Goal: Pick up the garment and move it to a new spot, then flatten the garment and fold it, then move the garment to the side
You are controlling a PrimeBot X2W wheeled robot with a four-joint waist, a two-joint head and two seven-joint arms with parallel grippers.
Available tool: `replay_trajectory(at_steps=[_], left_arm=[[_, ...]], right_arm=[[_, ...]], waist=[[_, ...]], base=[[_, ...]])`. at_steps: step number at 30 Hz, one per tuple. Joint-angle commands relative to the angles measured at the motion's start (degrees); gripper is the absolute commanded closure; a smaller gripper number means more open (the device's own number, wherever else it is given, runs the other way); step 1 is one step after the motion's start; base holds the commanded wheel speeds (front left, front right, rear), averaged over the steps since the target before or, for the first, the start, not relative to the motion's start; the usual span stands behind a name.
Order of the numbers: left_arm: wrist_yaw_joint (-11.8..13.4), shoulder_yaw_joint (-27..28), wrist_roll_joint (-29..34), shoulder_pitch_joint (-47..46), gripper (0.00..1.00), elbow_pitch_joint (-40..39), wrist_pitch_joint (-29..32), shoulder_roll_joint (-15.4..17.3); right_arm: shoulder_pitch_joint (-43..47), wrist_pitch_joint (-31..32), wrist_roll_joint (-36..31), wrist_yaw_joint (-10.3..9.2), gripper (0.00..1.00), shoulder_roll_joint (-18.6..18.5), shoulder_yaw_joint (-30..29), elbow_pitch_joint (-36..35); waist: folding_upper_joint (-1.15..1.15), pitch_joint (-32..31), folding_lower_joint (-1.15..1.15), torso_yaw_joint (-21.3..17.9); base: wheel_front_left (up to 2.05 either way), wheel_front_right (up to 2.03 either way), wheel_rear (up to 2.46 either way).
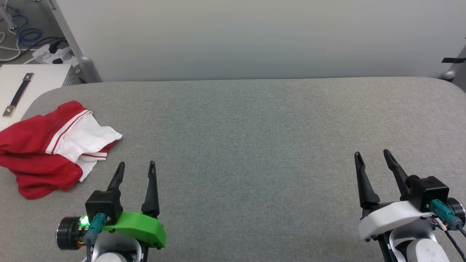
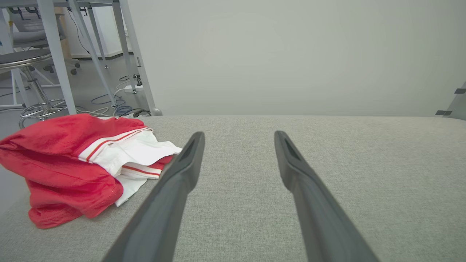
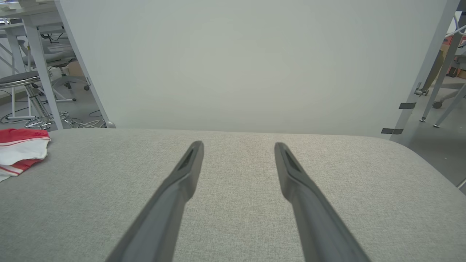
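Observation:
The garment (image 1: 43, 149) is a red T-shirt with white sleeves and red-and-white striped trim, lying crumpled at the left edge of the grey table (image 1: 247, 145). My left gripper (image 1: 136, 166) stands open just right of it and nearer to me, holding nothing. In the left wrist view the garment (image 2: 72, 163) lies left of the open left gripper (image 2: 238, 136). My right gripper (image 1: 371, 154) is open at the near right, far from the garment. In the right wrist view the right gripper (image 3: 238, 145) is open, with a bit of the garment (image 3: 20, 149) at the left edge.
A pale wall panel (image 1: 255, 36) runs along the table's far edge. A white box with a strap handle (image 1: 22, 91) sits beyond the table's left corner, with cables and a power strip (image 1: 54, 52) on the floor. Stools and table legs (image 2: 43, 72) stand further left.

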Motion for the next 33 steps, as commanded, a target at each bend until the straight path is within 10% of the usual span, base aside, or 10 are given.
replay_trajectory(at_steps=[1,33], left_arm=[[-0.4,-0.1,-0.3,0.1,0.00,-0.3,-0.7,-0.1],[-2.1,-1.4,-2.2,0.2,0.00,3.0,-4.5,-0.2]], right_arm=[[-1.0,-0.6,0.6,-0.02,0.00,0.0,-0.1,-0.4],[-2.1,-4.3,1.3,-0.04,0.00,0.1,0.7,2.7]], waist=[[0.00,0.0,0.00,0.0],[0.00,0.5,0.00,0.2]], base=[[0.00,0.00,0.00],[0.00,0.00,0.00]])
